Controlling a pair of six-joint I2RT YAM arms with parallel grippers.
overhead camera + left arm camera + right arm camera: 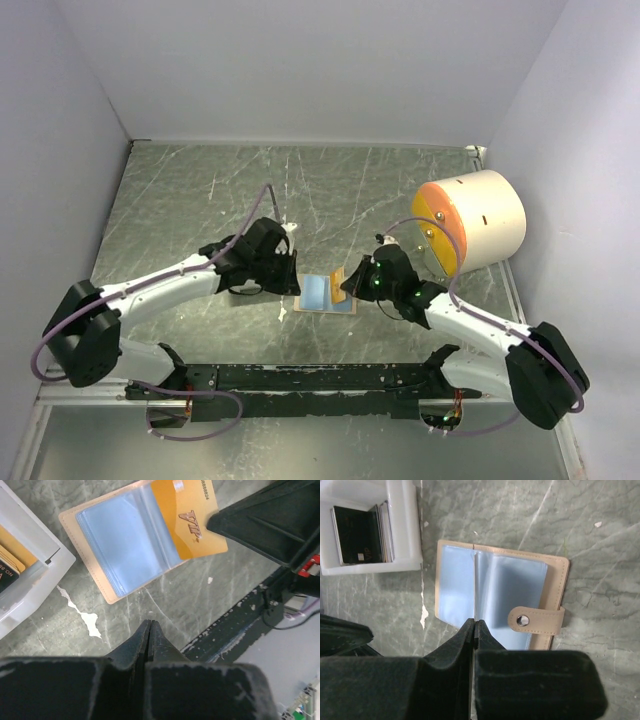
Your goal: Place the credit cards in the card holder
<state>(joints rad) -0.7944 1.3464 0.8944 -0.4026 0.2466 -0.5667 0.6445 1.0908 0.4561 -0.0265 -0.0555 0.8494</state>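
Observation:
The tan card holder (322,293) lies open on the table with its clear bluish pockets up (120,540) and its snap tab (536,621) folded over one side. My right gripper (352,283) (476,622) is shut on an orange credit card marked VIP (192,517), pinching one edge. The card's other edge rests at the pockets, and I cannot tell how deep it goes. In the right wrist view the card shows only edge-on. My left gripper (288,278) (150,622) is shut on nothing, over bare table beside the holder. More credit cards (357,537) stand in a white tray (405,530).
The white tray (35,575) sits just left of the holder, mostly hidden under my left arm in the top view. A large cream drum with an orange face (470,225) stands at the right wall. A black rail (320,378) runs along the near edge.

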